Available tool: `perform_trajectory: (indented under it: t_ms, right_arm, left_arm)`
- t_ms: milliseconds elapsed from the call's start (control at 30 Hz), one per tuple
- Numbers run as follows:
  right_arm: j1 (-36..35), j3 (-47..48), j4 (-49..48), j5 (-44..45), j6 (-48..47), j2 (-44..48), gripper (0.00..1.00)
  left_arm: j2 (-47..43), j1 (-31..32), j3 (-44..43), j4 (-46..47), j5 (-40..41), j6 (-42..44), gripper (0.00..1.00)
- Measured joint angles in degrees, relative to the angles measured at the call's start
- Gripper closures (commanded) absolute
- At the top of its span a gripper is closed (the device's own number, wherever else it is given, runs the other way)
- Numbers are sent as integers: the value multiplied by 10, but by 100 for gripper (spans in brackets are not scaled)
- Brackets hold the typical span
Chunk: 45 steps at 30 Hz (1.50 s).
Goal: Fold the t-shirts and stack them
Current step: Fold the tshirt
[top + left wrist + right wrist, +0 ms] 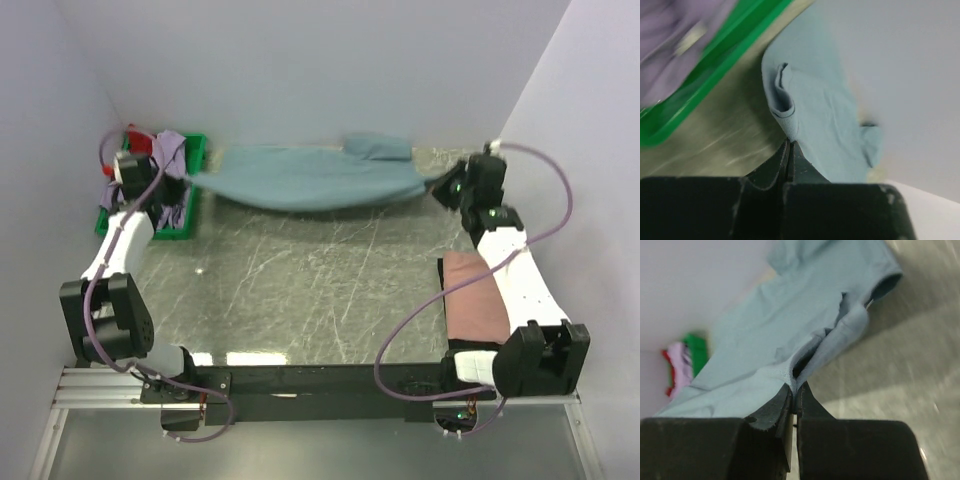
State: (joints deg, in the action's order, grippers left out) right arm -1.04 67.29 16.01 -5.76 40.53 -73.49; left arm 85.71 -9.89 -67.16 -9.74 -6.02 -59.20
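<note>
grey-blue t-shirt (310, 180): stretched sideways along the far edge of the table (300, 290), close under the back wall (320, 70), sagging in the middle, one sleeve bunched up on top toward the right. left gripper (187, 178): jaws pressed together on the shirt's left end, a ribbed hem pinched between the tips. right gripper (442, 190): jaws likewise clamped on the shirt's right end, a fold of cloth caught between them. green tray (197, 150): far left corner, just beside the left gripper and the held hem; it contains a crumpled lavender t-shirt (172, 150) and a red t-shirt (133, 138). salmon pink t-shirt (475, 295): folded, lying at the near right of the table, partly covered by the right arm's white forearm (520, 270). purple cables (540, 180): looped off both arms. view notes: the overhead camera alone shows the pink shirt and the shirt's whole span; the left wrist camera shows the hem in the pinch and the tray rim blurred; the right wrist camera shows the open sleeve and the tray small in the distance.
</note>
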Motion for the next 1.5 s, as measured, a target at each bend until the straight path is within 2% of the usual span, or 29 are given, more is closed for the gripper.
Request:
perform_trajectory:
  t_ms: [167, 267, 600, 733, 900, 1133, 1233, 1267, 1300, 1367, 1400, 1500]
  right_arm:
    - [1, -161, 37, -3, 5, 78, 100]
    - [1, -229, 57, -6, 5, 120, 100]
    - [3, -391, 112, -40, 30, 240, 100]
    - [3, -433, 140, -57, 55, 289, 96]
    - [7, -440, 179, -51, 70, 331, 92]
    - [49, -439, 194, -35, 55, 308, 93]
    - [61, -439, 196, -38, 46, 287, 92]
    - [63, -439, 197, -40, 44, 283, 89]
    - [64, -439, 199, -42, 42, 282, 77]
    - [66, -439, 206, -44, 38, 283, 63]
    - [67, -438, 214, -47, 34, 284, 54]
    - [68, -422, 243, -53, 24, 292, 40]
  left_arm:
    - [-43, 0, 142, -19, 8, 2, 100]
    - [-62, -1, 194, -35, 16, 3, 100]
    - [-182, -6, 277, -116, 83, 22, 100]
    - [-191, -20, 310, -137, 96, 30, 100]
    - [-185, -43, 323, -157, 99, 45, 100]
    - [-161, -65, 323, -160, 86, 67, 99]
    - [-153, -70, 323, -162, 76, 77, 87]
    - [-149, -71, 323, -163, 74, 81, 73]
    - [-146, -73, 323, -164, 73, 87, 66]
    - [-142, -80, 322, -167, 73, 94, 47]
    - [-140, -83, 320, -171, 73, 99, 45]
    - [-140, -88, 303, -190, 74, 107, 41]
